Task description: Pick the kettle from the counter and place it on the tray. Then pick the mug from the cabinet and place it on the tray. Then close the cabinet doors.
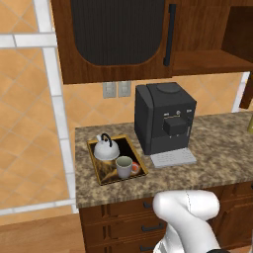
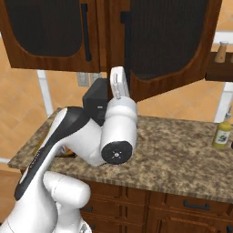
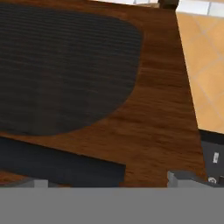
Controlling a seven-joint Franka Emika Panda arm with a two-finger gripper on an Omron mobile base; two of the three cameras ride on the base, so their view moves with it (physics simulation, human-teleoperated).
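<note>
The silvery kettle point(image 1: 106, 148) and the grey-green mug point(image 1: 123, 167) both stand on the yellow-rimmed tray point(image 1: 129, 147), at the left end of the granite counter point(image 1: 217, 148). On the cabinet point(image 1: 207, 44), the left door point(image 1: 118, 29) is shut. Its right door point(image 2: 168, 45) stands partly open, and the shelf board point(image 1: 210, 62) shows inside. In the hand view my gripper point(image 3: 108, 180) is open and holds nothing. It sits right against a door's wood face point(image 3: 153, 113), with the black bar handle point(image 3: 61, 165) just ahead of the fingertips point(image 3: 181, 177). My forearm point(image 2: 119, 84) reaches up to the right door's handle edge.
A black coffee machine point(image 1: 165, 118) with a grey drip plate point(image 1: 173, 158) stands right of the tray. A yellow-green bottle point(image 2: 222, 132) is at the counter's right end. A wall outlet point(image 1: 114, 89) is under the left door. Drawers point(image 1: 148, 227) run below the counter.
</note>
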